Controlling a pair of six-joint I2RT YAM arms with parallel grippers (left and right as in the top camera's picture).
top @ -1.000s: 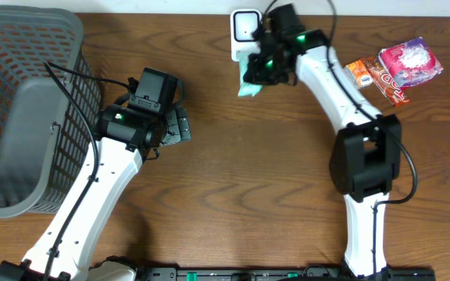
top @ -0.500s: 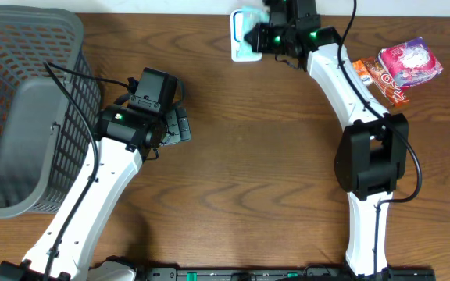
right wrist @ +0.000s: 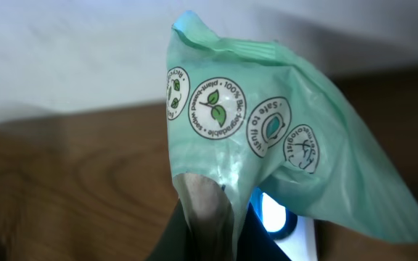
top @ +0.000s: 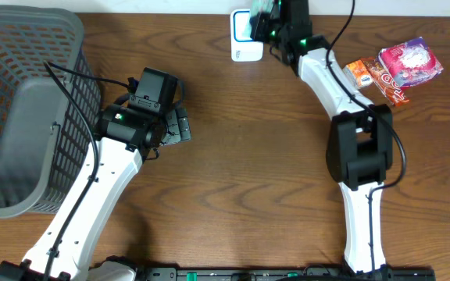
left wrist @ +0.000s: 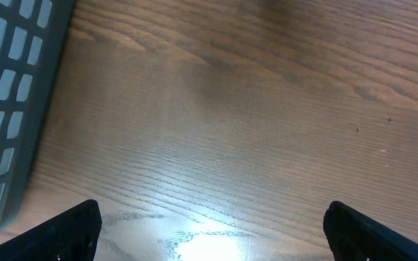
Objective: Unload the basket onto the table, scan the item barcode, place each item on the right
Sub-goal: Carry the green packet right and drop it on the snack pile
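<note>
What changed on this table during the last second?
The right gripper, shut on the green packet, carried it from the near side of the white scanner to above its far end. The open left gripper, basket and snack packets stayed put.

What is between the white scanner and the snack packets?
Overhead view: the right arm crosses the wooden table between scanner and snack packets.
</note>
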